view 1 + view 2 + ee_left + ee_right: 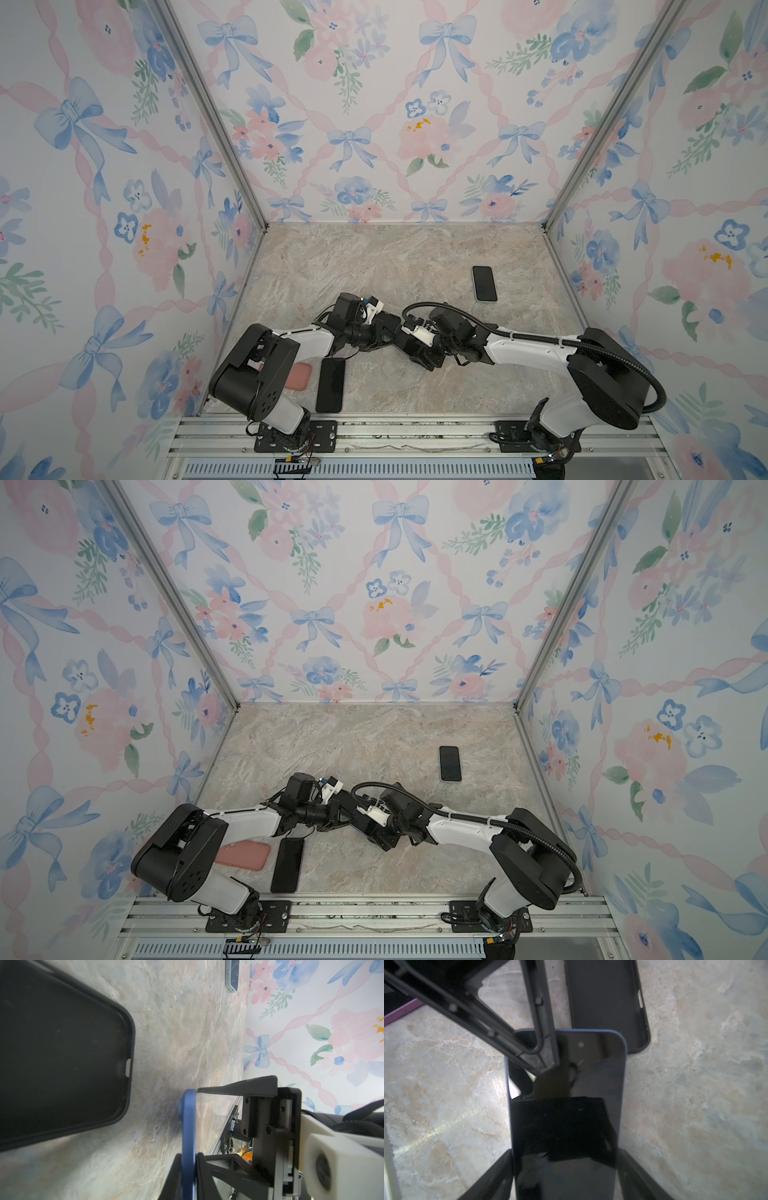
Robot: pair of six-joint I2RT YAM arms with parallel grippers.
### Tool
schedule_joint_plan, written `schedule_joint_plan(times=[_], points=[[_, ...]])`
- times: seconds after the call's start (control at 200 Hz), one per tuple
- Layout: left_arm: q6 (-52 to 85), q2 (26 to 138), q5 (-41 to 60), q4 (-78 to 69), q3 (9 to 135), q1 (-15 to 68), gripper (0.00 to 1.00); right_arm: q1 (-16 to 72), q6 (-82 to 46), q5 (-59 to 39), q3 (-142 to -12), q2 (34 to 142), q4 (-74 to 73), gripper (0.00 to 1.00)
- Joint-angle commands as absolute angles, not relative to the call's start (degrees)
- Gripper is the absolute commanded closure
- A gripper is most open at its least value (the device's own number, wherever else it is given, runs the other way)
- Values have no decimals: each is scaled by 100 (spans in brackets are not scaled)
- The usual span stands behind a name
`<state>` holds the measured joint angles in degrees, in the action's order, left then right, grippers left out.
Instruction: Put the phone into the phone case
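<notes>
phone (566, 1105) gripped by right hand (565, 1153), left hand (544, 1064) touching its top

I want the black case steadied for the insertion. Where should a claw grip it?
Probably pinch the black case on the long wall facing away from the pink case, coming from above: it lies flat, open side up, leaving only the rim graspable.
</notes>
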<state>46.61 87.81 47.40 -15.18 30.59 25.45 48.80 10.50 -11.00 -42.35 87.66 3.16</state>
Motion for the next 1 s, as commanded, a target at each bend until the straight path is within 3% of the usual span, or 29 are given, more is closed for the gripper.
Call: schedule_joint_plan(times=[0.0, 0.145, 0.455, 0.995], points=[[4649, 8708, 4694, -1564, 2944, 2505, 89, 4882, 1047, -1250, -4412, 8654, 351, 18], [4645, 8708, 4702, -1577, 2945, 2505, 92, 4904, 1056, -1314, -4379, 8502, 391, 14], [4683, 8665, 4729, -1589, 2943, 2505, 98, 4871, 611, -1345, -4421, 7920, 577, 16], [5353, 8336, 4878, -2234, 3086, 2367, 100, 3781, -2770, -777, -4220, 6288, 1562, 20]])
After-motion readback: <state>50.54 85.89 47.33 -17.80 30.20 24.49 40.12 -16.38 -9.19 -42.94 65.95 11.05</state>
